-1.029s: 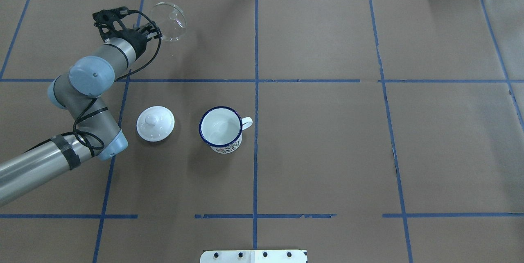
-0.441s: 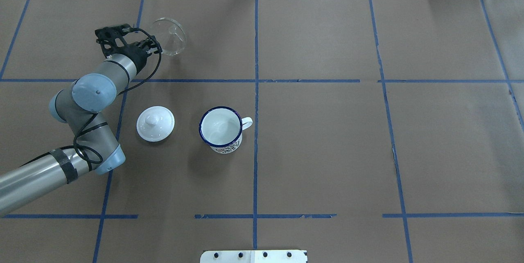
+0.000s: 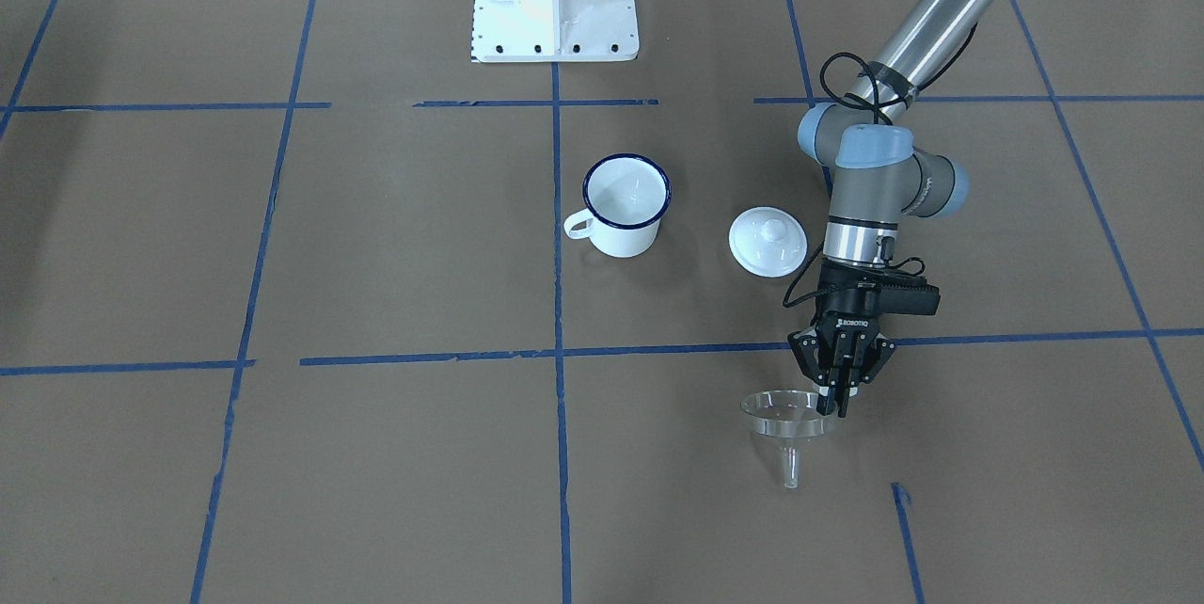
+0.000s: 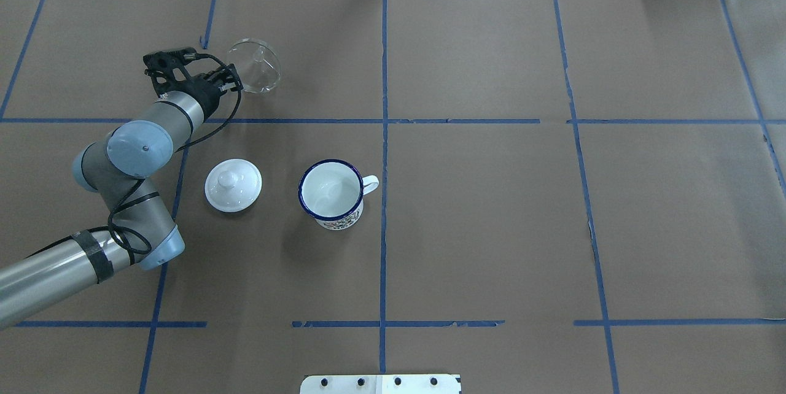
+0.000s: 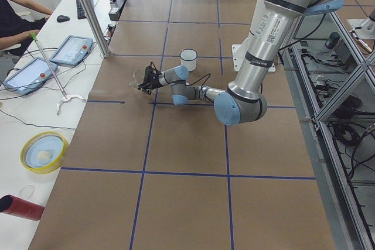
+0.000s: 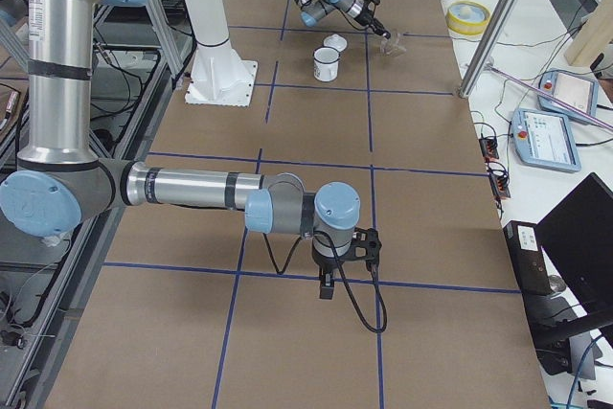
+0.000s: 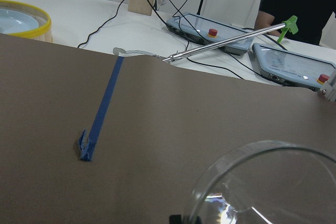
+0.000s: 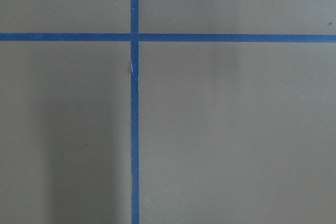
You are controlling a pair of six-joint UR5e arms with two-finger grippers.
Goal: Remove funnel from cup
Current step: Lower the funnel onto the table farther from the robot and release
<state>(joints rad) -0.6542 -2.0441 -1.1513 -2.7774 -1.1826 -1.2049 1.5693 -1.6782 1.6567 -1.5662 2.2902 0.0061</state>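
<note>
We see the left tool [image 3: 831, 400] clenched on the rim of the clear, see-through funnel [image 3: 786, 418]. Its fingers [image 3: 827, 403] pinch the edge of the wide mouth on the side nearest the arm. The funnel lies on its side on the brown paper-covered worktop [image 4: 491, 228], short spout pointing away from the arm. We cannot tell whether the spout tip touches the paper.

In the overhead view the funnel is in the far row of the blue tape grid [image 4: 384, 75], out of the small white enamel cup with a dark blue rim [image 4: 331, 191] and well apart from it. The cup stands upright near the middle of the worktop, its loop handle turned toward the robot's right. A white round knobbed lid [image 4: 233, 185] lies knob up near the cup's left side, not touching it.

From the left wrist we see the funnel's rim low in the view, with paper and a tape strip beyond it.

The right tool [image 6: 327, 286] shows only in the exterior right view. It points down over the worktop, far from these things, and we cannot tell how it stands.
</note>
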